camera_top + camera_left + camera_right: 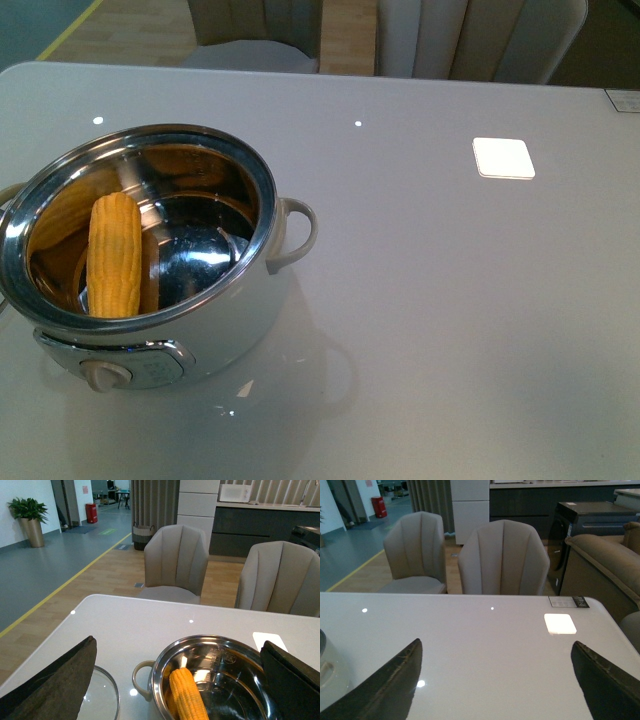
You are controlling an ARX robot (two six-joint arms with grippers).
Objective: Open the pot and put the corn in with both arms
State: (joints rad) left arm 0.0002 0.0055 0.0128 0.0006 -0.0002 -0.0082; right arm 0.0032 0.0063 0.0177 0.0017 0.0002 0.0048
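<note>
Corn [188,696] lies in pot [165,667], seemingly below open left end effector [177,680].

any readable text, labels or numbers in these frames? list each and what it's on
None can be read.
Engraved marks inside the pot: too blurred.
Control panel on the pot front: print too small.
Sticker at the table's far edge: too small.
Wall sign in the background: illegible.
</note>
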